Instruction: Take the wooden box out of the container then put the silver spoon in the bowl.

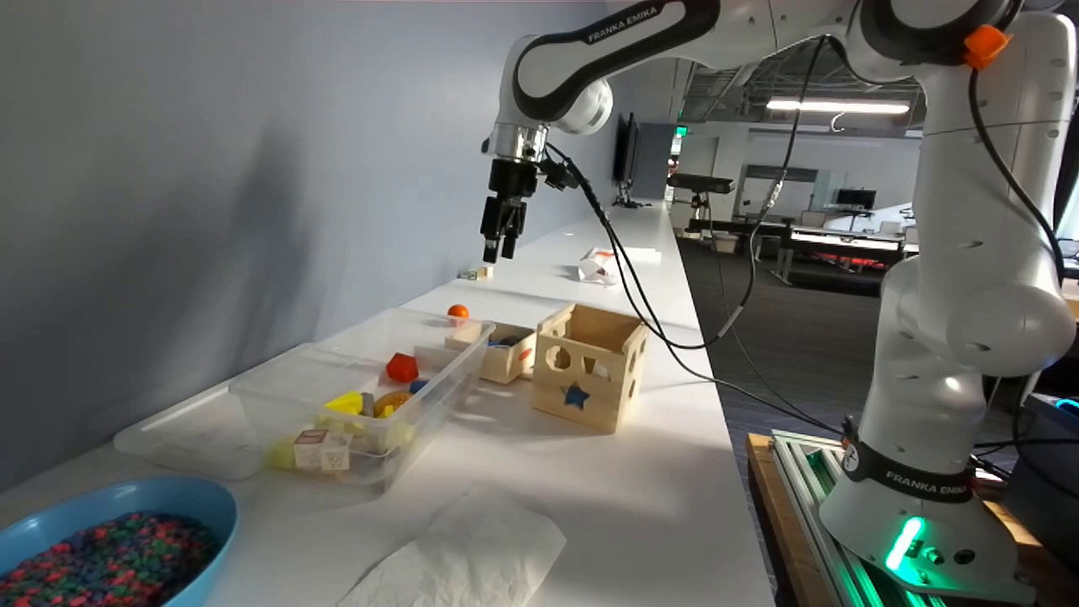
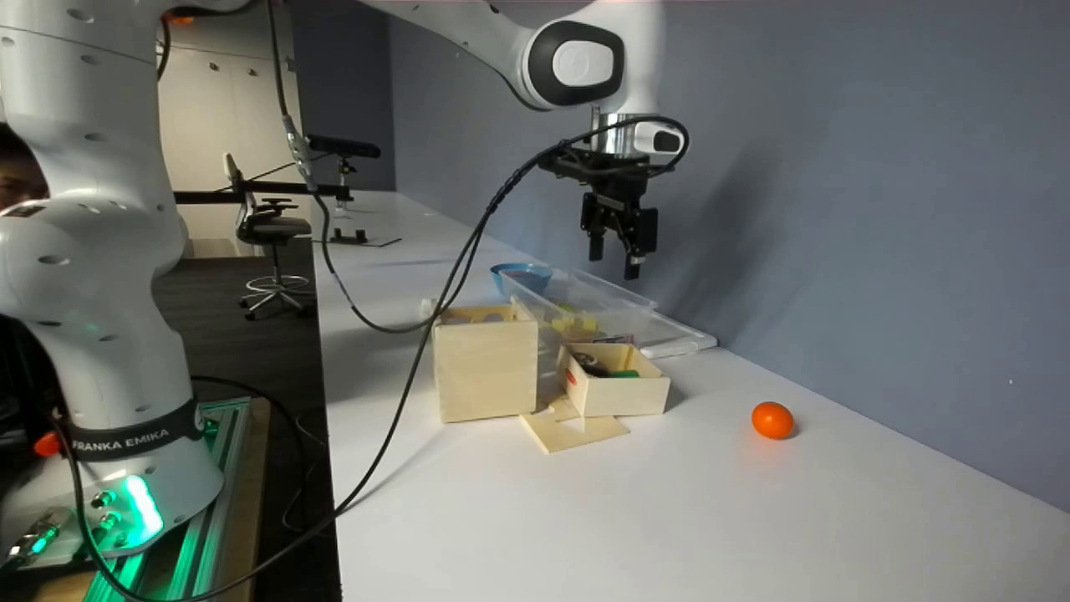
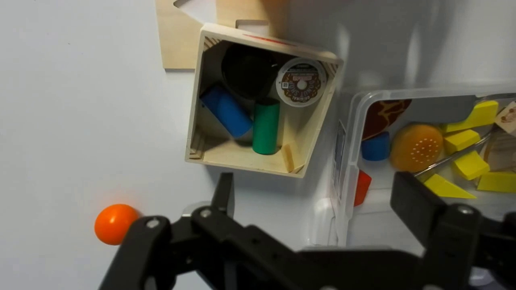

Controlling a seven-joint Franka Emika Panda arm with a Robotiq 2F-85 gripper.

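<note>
Silver spoon, as I judge from its thin shaft: inside the container, slanted to its length, farther in than my fingers, which hang spread and empty above. The wooden box stands outside, beside the container's end.

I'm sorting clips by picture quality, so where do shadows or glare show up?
In both exterior views, a soft shadow falls on the wall; in an exterior view, the ceiling light glares white; in the wrist view, shade darkens part of the wooden box, and bright streaks mark the table.
</note>
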